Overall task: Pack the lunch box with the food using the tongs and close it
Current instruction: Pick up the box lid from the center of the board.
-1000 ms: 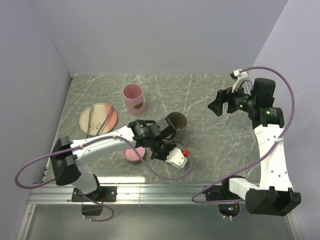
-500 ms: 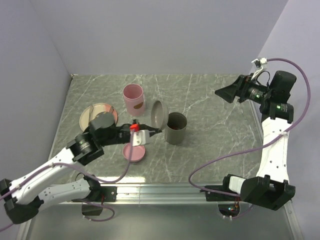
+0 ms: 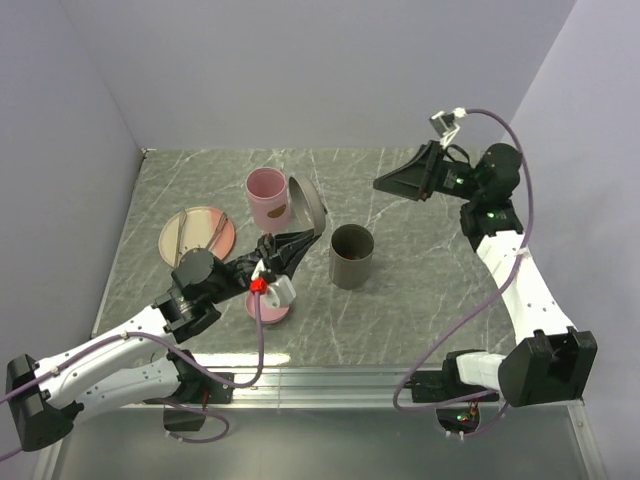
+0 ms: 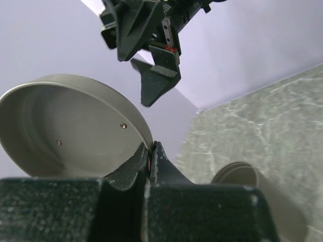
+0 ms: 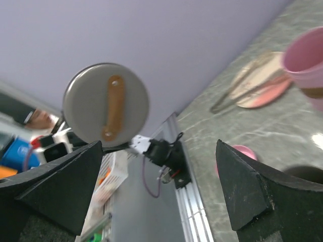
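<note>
Left gripper point(image 3: 306, 237) is clamped shut on the rim of the grey round lid point(image 3: 306, 205). It holds the lid tilted in the air, just beside the pink cup point(image 3: 266, 195) and up and left of the lunch box point(image 3: 352, 256). The left wrist view shows the lid's hollow underside, its left edge cut off by the frame. The right wrist view shows its outer face with a tan strap handle.

The lunch box is a grey cylinder standing upright and uncovered on the marble table point(image 3: 430, 290). Its inside is dark, so its contents cannot be made out. The left wrist view catches its rim and much of its side.

The right gripper point(image 3: 385, 184) hangs in the air over the far right of the table, fingers spread wide and holding nothing. In the top view its two fingers overlap into one dark wedge.

The tongs point(image 5: 237, 98) lie across the pink plate point(image 3: 218, 228) at the left of the table, well apart from both grippers. They appear as thin lines from above and blurred from the right wrist. The food is too small to tell on the plate. A brown mark shows on the cup's side, but what it is stays unclear.

A small pink dish point(image 3: 270, 312) sits near the front edge, half hidden under the left wrist.
</note>
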